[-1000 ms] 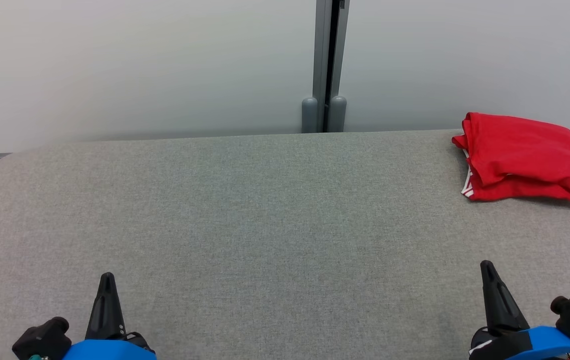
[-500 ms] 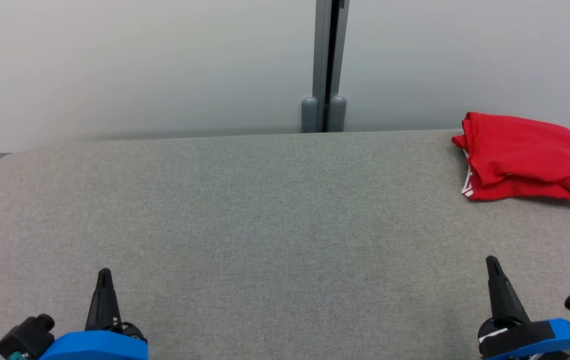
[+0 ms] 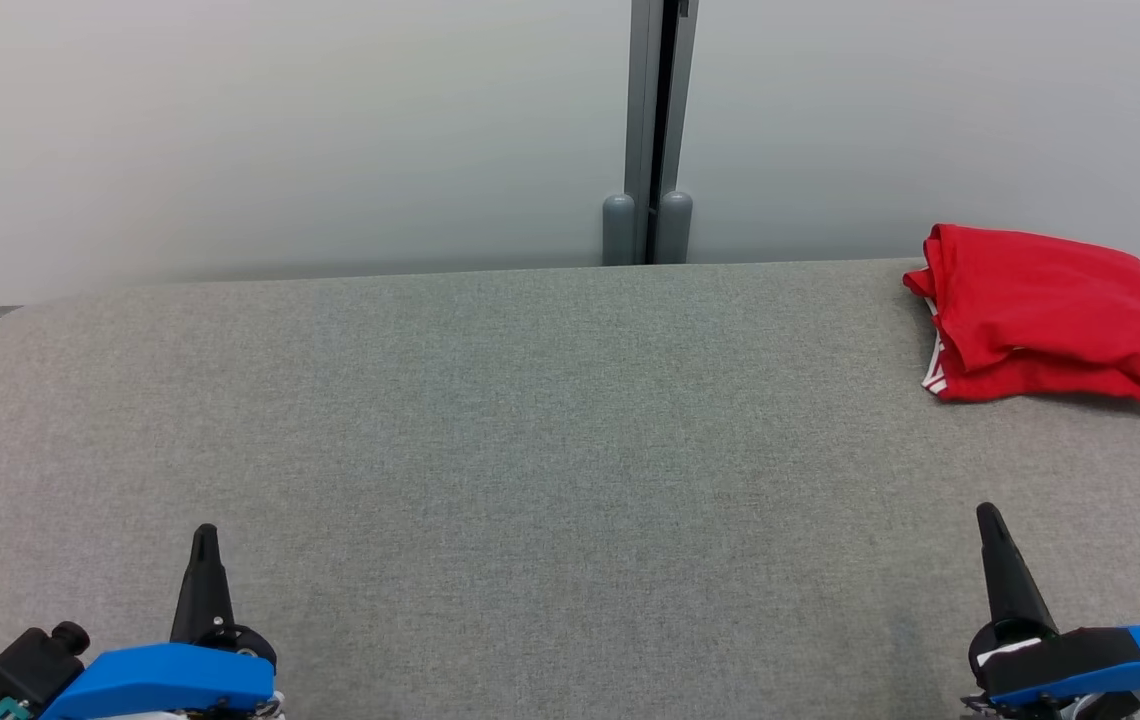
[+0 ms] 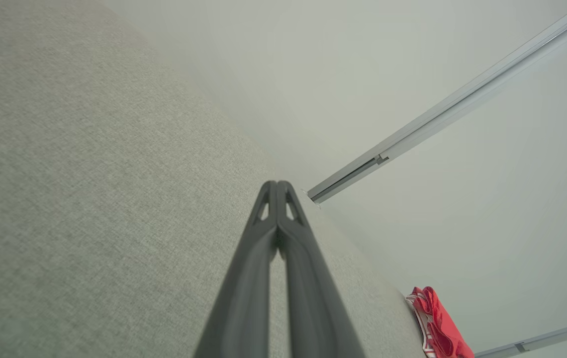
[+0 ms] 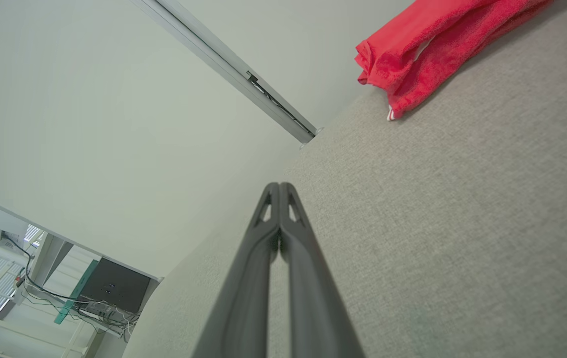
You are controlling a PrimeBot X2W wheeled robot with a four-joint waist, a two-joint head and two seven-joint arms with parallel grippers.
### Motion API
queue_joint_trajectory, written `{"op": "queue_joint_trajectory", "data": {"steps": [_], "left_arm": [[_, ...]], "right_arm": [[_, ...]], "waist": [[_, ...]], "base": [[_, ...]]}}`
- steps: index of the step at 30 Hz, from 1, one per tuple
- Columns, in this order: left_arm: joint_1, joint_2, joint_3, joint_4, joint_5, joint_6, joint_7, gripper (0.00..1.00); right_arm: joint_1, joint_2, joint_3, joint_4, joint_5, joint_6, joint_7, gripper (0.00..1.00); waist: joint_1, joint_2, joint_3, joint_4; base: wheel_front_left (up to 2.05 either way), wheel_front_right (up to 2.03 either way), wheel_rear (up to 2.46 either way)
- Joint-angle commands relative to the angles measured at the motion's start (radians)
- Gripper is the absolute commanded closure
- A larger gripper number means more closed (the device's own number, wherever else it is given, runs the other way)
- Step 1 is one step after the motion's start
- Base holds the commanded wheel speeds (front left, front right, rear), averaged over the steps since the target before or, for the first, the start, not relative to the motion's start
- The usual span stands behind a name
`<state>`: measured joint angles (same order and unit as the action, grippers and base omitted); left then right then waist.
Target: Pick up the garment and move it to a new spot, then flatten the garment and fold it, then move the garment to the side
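Red garment (image 3: 1050,315) is at the far right corner of the grey fabric table (image 3: 530,420), right up by the back edge, its right end running to the edge of the head view. It's a compact layered bundle, not spread out. My read: it's parked there on purpose, out at the side, which fits either the final "move to the side" step being done or a start with it waiting. Can't tell which from this alone.

Orientation: the long axis runs roughly left-right along the table's back edge, dipping slightly toward the robot at the right end. The white-trimmed edges and open layers face left, toward the table centre. The top face looks smooth. The lower layer sticks out a bit along the near side.

Left gripper (image 3: 204,540) is clenched, fingers pressed together, nothing in them. It sits low by the near left of the table, pointing at the wall. Right gripper (image 3: 988,520) is the same: clamped on nothing, near right, well apart from the garment though on its side. Both look like a rest pose.

The grey partition post (image 3: 650,130) stands behind the table's middle.
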<state>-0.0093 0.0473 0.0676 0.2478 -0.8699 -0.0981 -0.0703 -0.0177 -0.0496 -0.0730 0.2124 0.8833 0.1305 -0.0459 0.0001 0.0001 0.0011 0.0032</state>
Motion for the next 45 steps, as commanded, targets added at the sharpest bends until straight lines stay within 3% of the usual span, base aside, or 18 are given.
{"op": "queue_joint_trajectory", "data": {"steps": [1, 45], "left_arm": [[-0.032, 0.003, 0.007, -0.013, -0.032, -0.006, 0.008, 1.0], [-0.081, 0.004, 0.035, -0.008, -0.491, -0.026, 0.123, 1.0]], "right_arm": [[-0.031, -0.003, -0.005, -0.007, 0.033, 0.0, 0.006, 1.0], [-0.073, -0.002, -0.029, 0.018, 0.483, 0.0, 0.107, 1.0]], "waist": [[-0.0001, -0.0001, 0.0, 0.0], [-0.0001, -0.0001, 0.001, -0.002]], "base": [[0.0, 0.0, 0.0], [0.0, 0.0, 0.0]]}}
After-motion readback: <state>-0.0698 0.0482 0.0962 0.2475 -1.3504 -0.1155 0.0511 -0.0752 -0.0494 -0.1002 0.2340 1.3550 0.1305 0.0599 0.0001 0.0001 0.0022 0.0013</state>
